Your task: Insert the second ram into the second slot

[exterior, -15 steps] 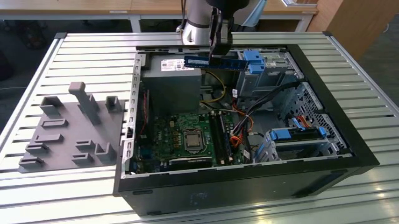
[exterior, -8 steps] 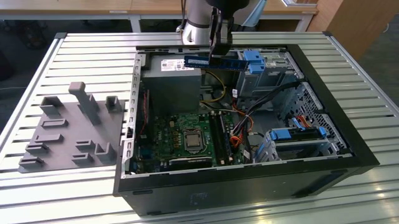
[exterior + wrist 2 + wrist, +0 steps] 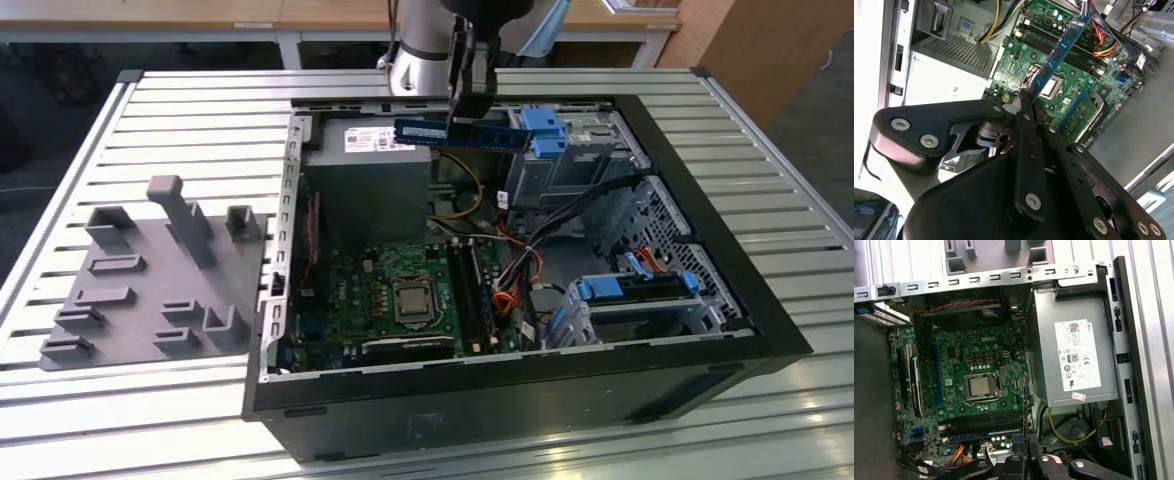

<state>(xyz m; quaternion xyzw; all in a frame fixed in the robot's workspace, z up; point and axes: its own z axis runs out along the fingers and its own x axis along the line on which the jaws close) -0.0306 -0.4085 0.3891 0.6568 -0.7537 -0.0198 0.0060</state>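
The second ram [image 3: 447, 133] is a dark blue stick with a pale label, held level in the air above the open computer case [image 3: 694, 330], beside the power supply. My gripper [image 3: 467, 120] comes down from above and is shut on it near its middle. In the second wrist view the second ram [image 3: 1061, 50] runs away from the black fingertips [image 3: 1023, 102], over the green motherboard [image 3: 1019, 65]. In the first wrist view the second ram [image 3: 986, 434] is seen edge-on, at the right end of the dark memory slots [image 3: 986, 419] and crosswise to them. In the exterior view the slots [image 3: 470, 290] lie well below the stick.
A grey power supply [image 3: 367, 170] fills the case's back corner. The processor socket [image 3: 411, 300] sits beside the slots. Cables [image 3: 514, 285] and blue drive-bay clips [image 3: 547, 130] crowd the exterior view's right. A grey holder plate [image 3: 147, 270] lies on the slatted table at the exterior view's left.
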